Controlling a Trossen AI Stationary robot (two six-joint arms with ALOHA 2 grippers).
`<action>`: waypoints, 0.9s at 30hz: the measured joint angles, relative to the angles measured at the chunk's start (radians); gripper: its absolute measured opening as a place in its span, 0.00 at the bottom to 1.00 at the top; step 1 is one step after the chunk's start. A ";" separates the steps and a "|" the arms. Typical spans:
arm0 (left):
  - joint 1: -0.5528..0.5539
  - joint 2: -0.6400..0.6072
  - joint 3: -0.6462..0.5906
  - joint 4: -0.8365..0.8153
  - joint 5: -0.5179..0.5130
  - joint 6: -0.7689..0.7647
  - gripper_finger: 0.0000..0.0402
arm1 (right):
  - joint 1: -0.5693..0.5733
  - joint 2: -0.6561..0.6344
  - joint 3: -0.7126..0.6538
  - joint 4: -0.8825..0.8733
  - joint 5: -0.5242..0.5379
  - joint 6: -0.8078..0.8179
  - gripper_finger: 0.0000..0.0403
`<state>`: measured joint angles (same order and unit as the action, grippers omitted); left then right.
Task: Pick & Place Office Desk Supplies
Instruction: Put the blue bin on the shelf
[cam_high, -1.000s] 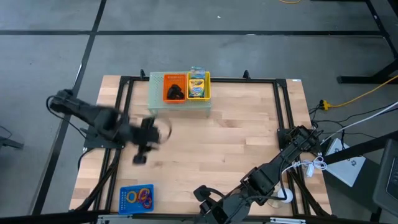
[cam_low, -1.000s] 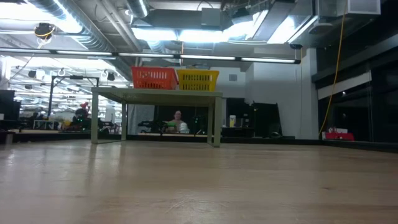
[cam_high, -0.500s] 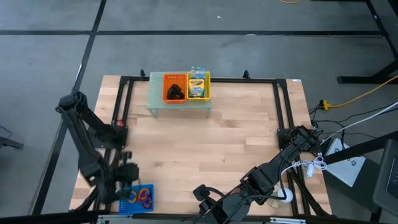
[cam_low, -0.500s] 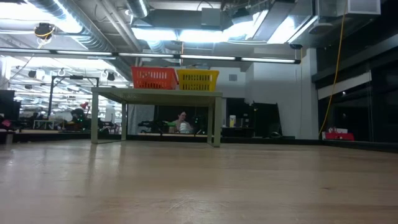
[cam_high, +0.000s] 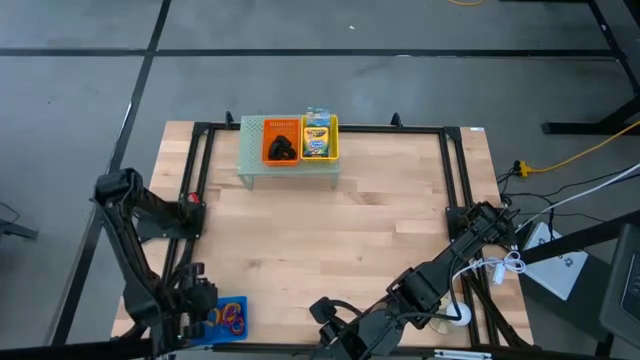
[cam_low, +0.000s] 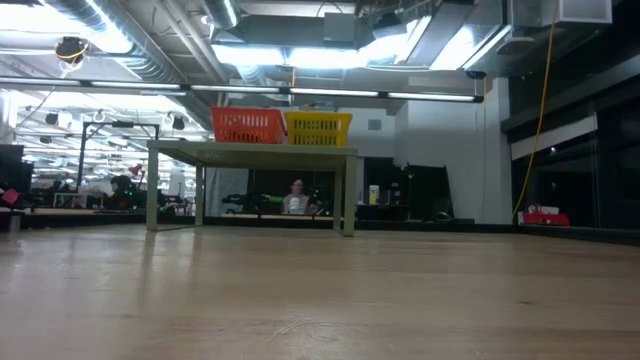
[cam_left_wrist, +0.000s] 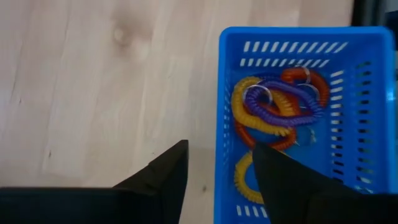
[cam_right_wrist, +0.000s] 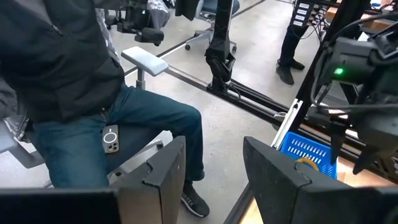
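The left gripper (cam_left_wrist: 214, 171) was seen above the near left corner of the wooden table (cam_high: 380, 220), over the edge of a blue basket (cam_left_wrist: 351, 93). Its fingers (cam_left_wrist: 165, 174) were parted with nothing between them. Inside the blue basket lay coiled rings: a purple ring (cam_left_wrist: 280, 106) across a yellow ring (cam_left_wrist: 239, 102), an orange ring (cam_left_wrist: 305, 78) beside them, and a second yellow ring (cam_left_wrist: 242, 180) partly hidden by a finger.

At the far side of the table a pale green mesh riser (cam_high: 255, 160) carried an orange basket (cam_high: 272, 143) with black clips (cam_high: 284, 148) in it and, just beside it, a yellow basket (cam_high: 335, 140) with a crayon box (cam_high: 316, 140) in it.

The right gripper (cam_right_wrist: 211, 171) was parked past the near table edge, its fingers held apart on nothing, facing a seated person (cam_right_wrist: 93, 93) beyond the table.
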<state>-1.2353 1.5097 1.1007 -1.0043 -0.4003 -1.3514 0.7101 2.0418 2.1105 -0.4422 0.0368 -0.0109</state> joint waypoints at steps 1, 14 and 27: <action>0.003 0.009 0.000 0.000 0.003 0.000 0.45 | 0.000 0.000 0.000 0.000 0.000 0.000 0.40; 0.075 0.036 0.000 0.032 0.128 0.005 0.52 | -0.001 0.021 -0.001 -0.004 -0.001 -0.005 0.40; 0.079 0.035 -0.062 0.213 0.163 0.015 0.52 | -0.009 0.023 -0.001 0.008 0.000 -0.017 0.40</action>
<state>-1.1562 1.5448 1.0383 -0.7916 -0.2378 -1.3359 0.7010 2.0644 2.1098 -0.4343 0.0364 -0.0282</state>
